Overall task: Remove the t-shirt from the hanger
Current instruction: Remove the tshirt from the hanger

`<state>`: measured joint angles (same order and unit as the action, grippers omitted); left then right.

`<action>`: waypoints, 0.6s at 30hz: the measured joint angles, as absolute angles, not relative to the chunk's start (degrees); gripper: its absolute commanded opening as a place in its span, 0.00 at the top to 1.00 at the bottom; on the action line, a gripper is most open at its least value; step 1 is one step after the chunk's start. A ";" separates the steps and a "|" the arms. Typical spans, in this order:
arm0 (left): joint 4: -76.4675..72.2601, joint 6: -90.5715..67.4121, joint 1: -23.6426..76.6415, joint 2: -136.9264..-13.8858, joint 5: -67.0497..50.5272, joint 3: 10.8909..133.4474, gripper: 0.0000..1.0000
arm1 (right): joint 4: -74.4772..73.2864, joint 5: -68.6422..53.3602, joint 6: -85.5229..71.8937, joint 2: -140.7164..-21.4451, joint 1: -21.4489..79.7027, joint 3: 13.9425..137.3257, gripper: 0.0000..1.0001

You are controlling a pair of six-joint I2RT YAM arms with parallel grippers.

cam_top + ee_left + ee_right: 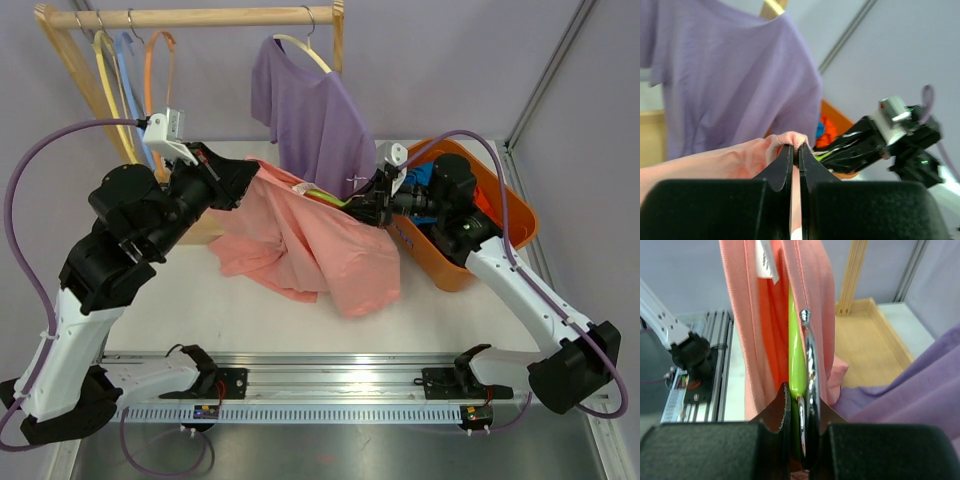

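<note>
Top external: pink t-shirt point(300, 240) is hanging stretched between both arms, its lower part draping onto the surface point(250, 320).
Left fingers point(783, 167): closed, pinching a fold of the pink fabric (hem or collar, can't tell).
Right fingers point(776, 416): clamping the green hanger point(795, 350) beside its chrome hook point(809, 365); hanger is sitting inside the shirt's neck opening.
Step in hand: sliding the shirt off the hanger, probably about midway.
Doing it well: left should be drawing fabric out along the hanger arm while right is holding steady (watch for the collar snagging on the hanger tip).
Arm pose: both wrists are raised and pointing toward each other, right one reaching in beside the orange basket point(505, 215).
</note>
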<state>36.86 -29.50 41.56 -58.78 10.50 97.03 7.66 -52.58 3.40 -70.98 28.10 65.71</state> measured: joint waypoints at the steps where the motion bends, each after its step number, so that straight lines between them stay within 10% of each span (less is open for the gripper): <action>1: 38.28 -28.69 41.56 -58.81 11.64 97.06 1.00 | 5.08 -52.58 5.15 -70.83 28.08 66.06 1.00; 18: 49.80 -29.56 41.82 -51.37 19.44 78.72 1.00 | -39.53 -54.59 39.29 -69.04 24.64 76.20 1.00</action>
<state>49.80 -29.56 41.82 -51.37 19.44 78.72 -39.53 -54.59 39.29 -69.04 24.64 76.20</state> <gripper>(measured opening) 0.030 0.125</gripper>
